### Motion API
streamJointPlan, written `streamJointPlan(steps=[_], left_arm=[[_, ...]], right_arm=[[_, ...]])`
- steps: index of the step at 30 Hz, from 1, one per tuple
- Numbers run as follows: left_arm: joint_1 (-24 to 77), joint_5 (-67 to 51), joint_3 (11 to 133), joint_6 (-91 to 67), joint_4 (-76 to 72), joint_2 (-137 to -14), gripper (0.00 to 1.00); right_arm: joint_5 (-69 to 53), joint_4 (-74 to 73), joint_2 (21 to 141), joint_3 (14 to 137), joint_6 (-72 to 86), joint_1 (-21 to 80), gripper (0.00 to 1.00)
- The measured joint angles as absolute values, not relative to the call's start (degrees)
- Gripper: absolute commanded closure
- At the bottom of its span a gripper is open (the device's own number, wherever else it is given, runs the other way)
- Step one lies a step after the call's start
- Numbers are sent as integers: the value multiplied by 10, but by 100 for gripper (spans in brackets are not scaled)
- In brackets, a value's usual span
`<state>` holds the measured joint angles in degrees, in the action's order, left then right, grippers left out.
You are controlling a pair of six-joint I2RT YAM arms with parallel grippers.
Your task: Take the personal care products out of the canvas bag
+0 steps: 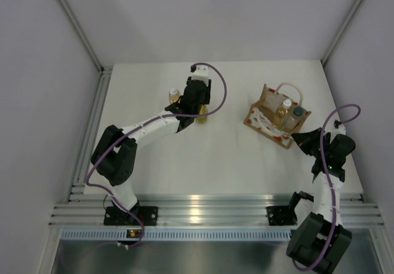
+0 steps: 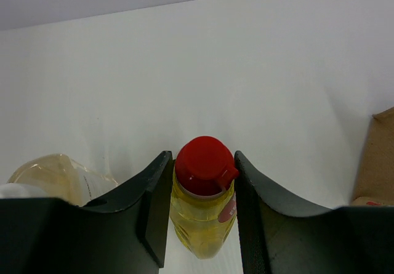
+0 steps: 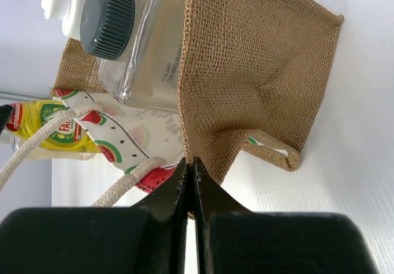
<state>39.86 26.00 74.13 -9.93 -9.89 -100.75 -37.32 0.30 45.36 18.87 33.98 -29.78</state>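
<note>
A: Status, largest item down?
B: Counter (image 1: 234,163) carries everything. Canvas bag (image 3: 258,71) stands on its right side, mouth up. Right fingers (image 3: 178,188) are pressed together at the bag's near edge, apparently pinching the canvas.
A: Contents?
B: Two inside: clear bottle (image 3: 148,46) with a dark grey cap, and an amber bottle (image 1: 284,109) with a white cap just beside it.
A: Out of the bag?
B: Two. Yellow bottle (image 2: 203,218), red cap, is upright mid-counter with the left fingers (image 2: 154,206) clamped on either side. Cannot tell whether its base is down. Second amber bottle (image 1: 175,95) stands free just beside it.
A: Judgement?
B: Half done. Yellow needs releasing, and two extractions are left.
</note>
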Motion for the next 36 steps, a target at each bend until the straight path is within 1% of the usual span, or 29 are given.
streamJointPlan(steps=[9,14,15,17,18,21,24,25,27,31,36], left_arm=[[382,258,703,-106,-153,-1007,100],[378,259,698,-108,-156,-1007,100],[377,259,698,-108,-156,-1007,88],[376,259,698,-109,-155,-1007,76],[376,259,698,-109,-154,-1007,60],[376,259,698,-109,-153,-1008,31],[376,260,702,-114,-177,-1007,15],[376,260,703,-117,-181,-1007,7],[376,260,704,-121,-187,-1005,2],[376,252,711,-123,-184,-1001,2],[380,220,751,-126,-160,-995,2]], right_arm=[[-373,3,454,189,338,-298,100],[-373,3,454,189,336,-298,100],[-373,3,454,189,336,-298,100],[-373,3,454,189,336,-298,100],[-373,3,454,189,336,-298,100],[-373,3,454,189,336,-298,100],[-373,2,453,189,336,-298,100],[-373,2,453,189,336,-298,100],[-373,1,452,189,335,-298,100],[-372,0,451,189,335,-298,100],[-372,0,451,189,336,-298,99]])
